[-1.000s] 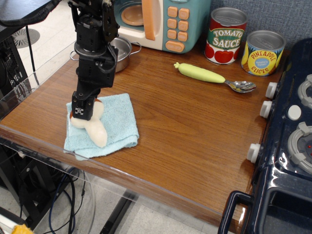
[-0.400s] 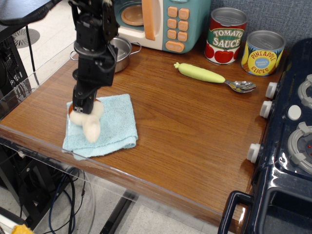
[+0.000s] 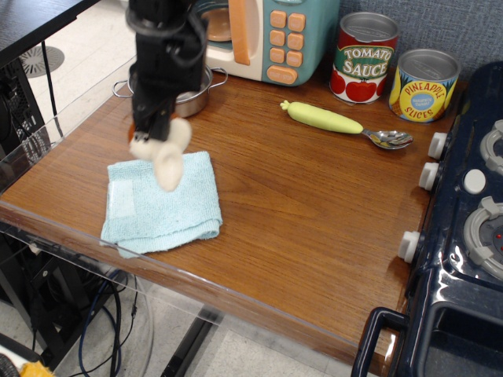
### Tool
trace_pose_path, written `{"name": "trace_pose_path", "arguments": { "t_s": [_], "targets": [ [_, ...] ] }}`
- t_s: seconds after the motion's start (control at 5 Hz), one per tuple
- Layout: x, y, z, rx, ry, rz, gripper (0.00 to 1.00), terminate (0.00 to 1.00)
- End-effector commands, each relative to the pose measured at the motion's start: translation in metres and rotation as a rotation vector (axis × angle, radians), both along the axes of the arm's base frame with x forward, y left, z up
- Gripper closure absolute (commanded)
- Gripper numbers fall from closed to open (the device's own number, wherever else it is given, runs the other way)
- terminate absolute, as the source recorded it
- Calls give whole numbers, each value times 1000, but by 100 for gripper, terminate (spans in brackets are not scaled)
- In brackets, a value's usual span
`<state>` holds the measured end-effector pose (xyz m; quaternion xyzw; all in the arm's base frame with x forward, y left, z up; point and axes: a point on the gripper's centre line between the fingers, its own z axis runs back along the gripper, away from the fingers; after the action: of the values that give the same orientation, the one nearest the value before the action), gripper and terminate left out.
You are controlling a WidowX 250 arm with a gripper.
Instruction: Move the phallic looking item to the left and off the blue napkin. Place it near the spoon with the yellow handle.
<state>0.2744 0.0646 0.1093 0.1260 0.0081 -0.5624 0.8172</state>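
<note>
Bare wood (image 3: 299, 196) between spoon (image 3: 346, 124) and napkin (image 3: 161, 206); claw (image 3: 153, 132) gripping mushroom (image 3: 165, 153) above.

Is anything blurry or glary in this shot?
In observation.image, the plush mushroom and the gripper holding it look smeared by motion blur; the blue napkin, spoon and cans stay sharp. Soft glare streaks the wooden table by the stove.

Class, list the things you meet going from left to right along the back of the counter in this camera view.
Metal pot → toy microwave → tomato sauce can → pineapple slices can.
</note>
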Motion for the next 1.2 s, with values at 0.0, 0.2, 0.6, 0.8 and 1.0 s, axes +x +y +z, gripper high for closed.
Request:
{"name": "trace_pose_path", "arguments": {
  "t_s": [0.0, 0.2, 0.6, 0.8, 1.0],
  "targets": [
    [44, -66, 28, 62, -71, -181, 100, 0],
    [66, -101, 13, 4, -68, -303, 100, 0],
    [101, -140, -20, -68, -31, -446, 100, 0],
    [110, -149, -36, -85, -19, -483, 100, 0],
    [115, -154, -48, -56, -8, -507, 100, 0]
  ]
}}
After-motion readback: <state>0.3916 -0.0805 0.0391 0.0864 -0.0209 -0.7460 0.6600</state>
